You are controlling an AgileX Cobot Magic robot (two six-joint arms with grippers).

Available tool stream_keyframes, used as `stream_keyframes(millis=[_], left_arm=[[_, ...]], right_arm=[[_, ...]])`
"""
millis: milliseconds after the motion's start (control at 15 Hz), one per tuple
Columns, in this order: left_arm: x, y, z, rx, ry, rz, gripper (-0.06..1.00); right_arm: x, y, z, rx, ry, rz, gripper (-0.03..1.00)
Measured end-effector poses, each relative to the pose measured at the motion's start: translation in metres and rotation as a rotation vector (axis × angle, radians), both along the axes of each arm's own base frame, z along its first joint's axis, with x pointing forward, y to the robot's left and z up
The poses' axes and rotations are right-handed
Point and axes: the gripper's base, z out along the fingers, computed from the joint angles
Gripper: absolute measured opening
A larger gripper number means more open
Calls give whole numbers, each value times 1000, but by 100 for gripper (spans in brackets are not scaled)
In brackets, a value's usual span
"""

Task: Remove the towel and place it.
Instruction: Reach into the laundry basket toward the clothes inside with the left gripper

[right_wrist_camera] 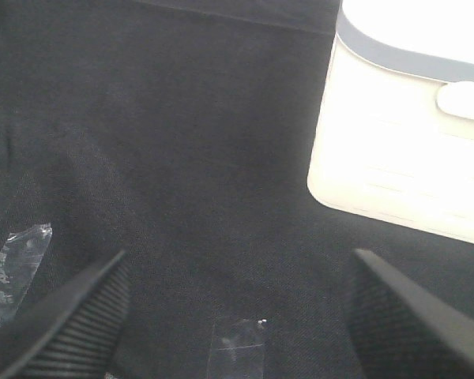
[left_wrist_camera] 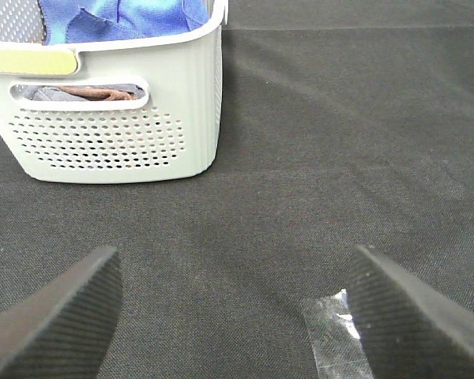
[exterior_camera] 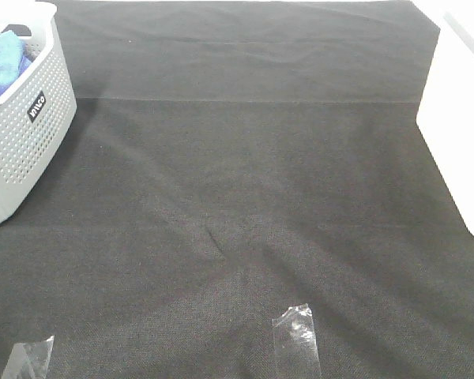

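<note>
Clear tape strips (exterior_camera: 297,335) lie at the near edge of the black-clothed desk (exterior_camera: 237,197). Far left stands a grey perforated basket (exterior_camera: 20,150). The blue towel (exterior_camera: 3,54) sits bunched inside it, and a brown cloth (left_wrist_camera: 103,94) shows through its handle slot. A white bin (exterior_camera: 458,134) stands at the right. Left jaws and right jaws both stand wide open, empty, above the desk.

The high camera looks steeply down on the black cloth (exterior_camera: 237,197). The low left wrist camera faces beyond its fingers (left_wrist_camera: 55,316) to the grey basket (left_wrist_camera: 118,134), the right one to the white bin (right_wrist_camera: 395,158); the high view shares both.
</note>
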Motion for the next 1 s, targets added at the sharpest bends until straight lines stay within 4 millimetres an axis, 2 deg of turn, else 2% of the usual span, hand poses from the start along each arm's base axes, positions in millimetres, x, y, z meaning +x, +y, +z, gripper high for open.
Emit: stream_keyframes(millis=[1000], left_arm=[[0,0,0,0,0,0,75]], right_arm=[[0,0,0,0,0,0,75]])
